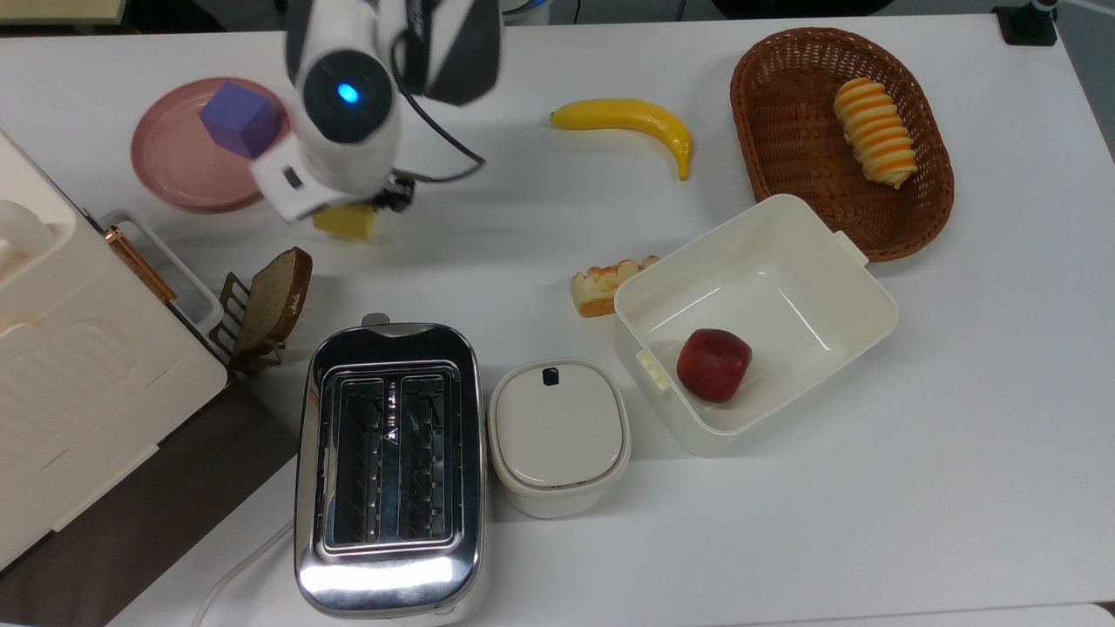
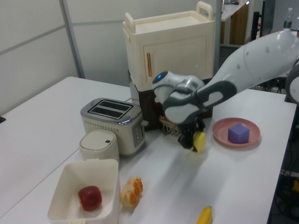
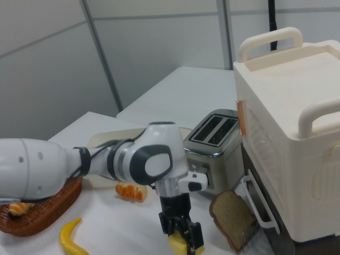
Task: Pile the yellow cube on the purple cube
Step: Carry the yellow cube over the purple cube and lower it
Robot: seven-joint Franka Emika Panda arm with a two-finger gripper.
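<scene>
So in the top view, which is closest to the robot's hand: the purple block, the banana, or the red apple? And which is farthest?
Counting from the end effector holding the yellow cube:
1. Purple cube, on the pink plate, toward the top view's upper left.
2. Banana, off to the top view's right.
3. Red apple, in the white box, top view's lower right.
</scene>
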